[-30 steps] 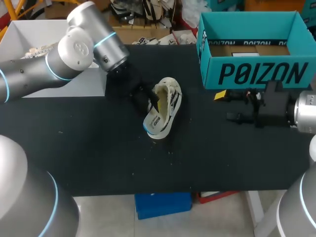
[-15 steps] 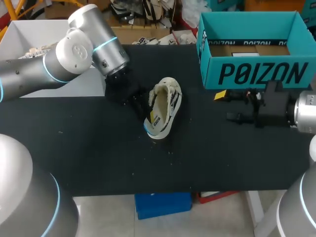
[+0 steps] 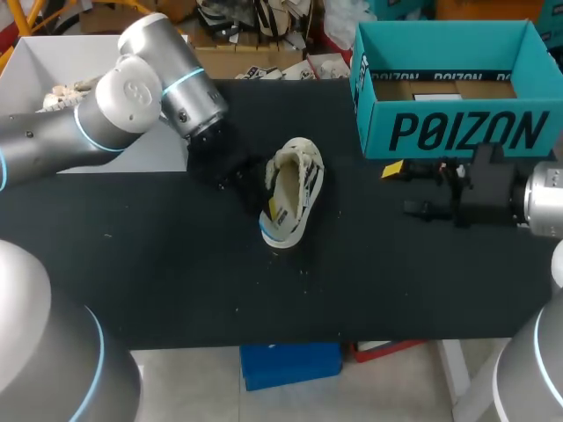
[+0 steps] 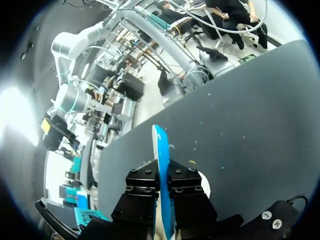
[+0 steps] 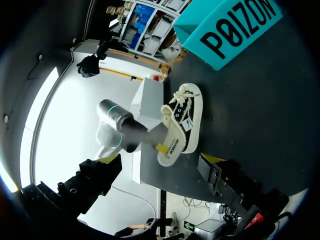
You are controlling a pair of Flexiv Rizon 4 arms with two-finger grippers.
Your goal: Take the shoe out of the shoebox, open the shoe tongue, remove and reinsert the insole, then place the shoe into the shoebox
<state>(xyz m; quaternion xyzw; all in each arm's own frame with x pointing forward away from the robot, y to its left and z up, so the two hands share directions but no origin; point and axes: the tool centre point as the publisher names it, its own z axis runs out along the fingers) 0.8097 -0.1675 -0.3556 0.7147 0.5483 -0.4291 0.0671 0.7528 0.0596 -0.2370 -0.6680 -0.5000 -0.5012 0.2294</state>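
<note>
A white canvas shoe (image 3: 295, 189) with black stripes lies mid-table, opening up, toe toward the back. My left gripper (image 3: 257, 182) is at the shoe's left side, near the heel. In the left wrist view its black fingers (image 4: 142, 182) are pressed together on a thin blue edge (image 4: 161, 150) of the shoe; whether this is the side wall or the insole I cannot tell. The teal shoebox (image 3: 449, 132) stands open at the back right. My right gripper (image 3: 402, 187) hovers open in front of the box, well right of the shoe (image 5: 182, 122), with nothing between its fingers.
A white bin (image 3: 40, 66) sits at the back left, behind my left arm. The black tabletop (image 3: 176, 281) stretches bare toward the front edge. The shoebox (image 5: 235, 25) lies beyond the shoe as seen from the right wrist.
My left gripper has closed on the shoe's edge and drawn back slightly to the left. The shoe's heel has stayed in place. The right arm has kept still.
</note>
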